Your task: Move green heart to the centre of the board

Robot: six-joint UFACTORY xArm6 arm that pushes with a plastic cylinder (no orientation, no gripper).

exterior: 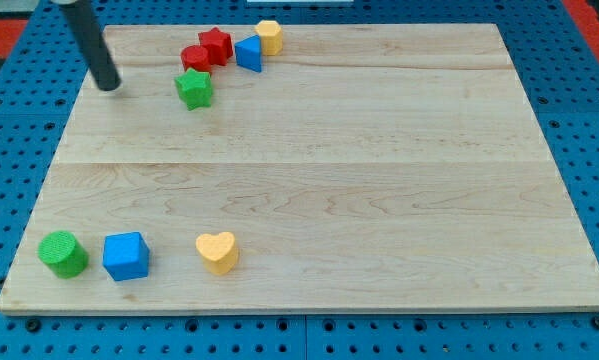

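My tip (109, 86) rests on the wooden board (329, 190) near its top left corner. A green star-shaped block (193, 88) lies a short way to the tip's right, apart from it. A green cylinder (62, 253) stands at the board's bottom left corner. Neither green block clearly reads as a heart. The only clear heart is yellow (217, 252), at the bottom left of centre.
Just above the green star sits a cluster: a red cylinder (194, 57), a red star (215, 45), a blue triangular block (248, 52) and a yellow hexagonal block (269, 36). A blue cube (126, 255) stands between the green cylinder and the yellow heart.
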